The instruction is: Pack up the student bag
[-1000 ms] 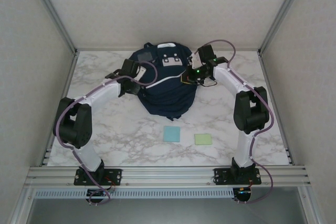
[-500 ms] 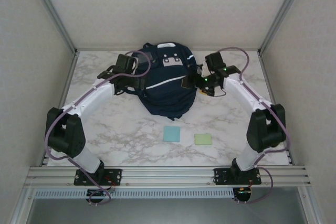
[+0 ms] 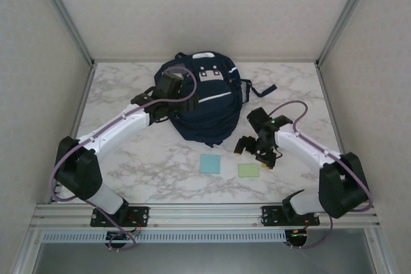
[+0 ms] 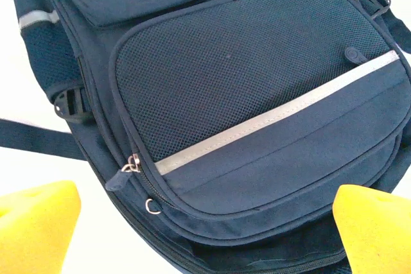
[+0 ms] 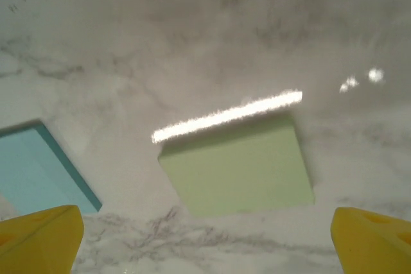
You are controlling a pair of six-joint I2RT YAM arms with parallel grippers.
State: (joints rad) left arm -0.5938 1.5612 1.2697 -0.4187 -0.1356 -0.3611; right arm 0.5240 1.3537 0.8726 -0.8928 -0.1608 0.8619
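- The left gripper (image 4: 205, 232) is seen spread wide, its yellow fingertips (image 4: 35, 222) set apart over the student bag (image 4: 257, 94). Nothing is held between them, and contact with the fabric cannot be told.
- The right gripper (image 5: 205, 242) is likewise spread wide and empty. It is poised over a green sticky note (image 5: 237, 168), with a blue sticky note (image 5: 38, 171) just beside that.
- The student bag is laid at the far middle of the marble table (image 3: 141, 171), front pocket up.
- The table is enclosed by pale walls (image 3: 38, 62) on three sides, and a metal rail (image 3: 205, 213) is fixed along the near edge.
- Bare marble is left on both sides of the bag, and between the bag and the notes.
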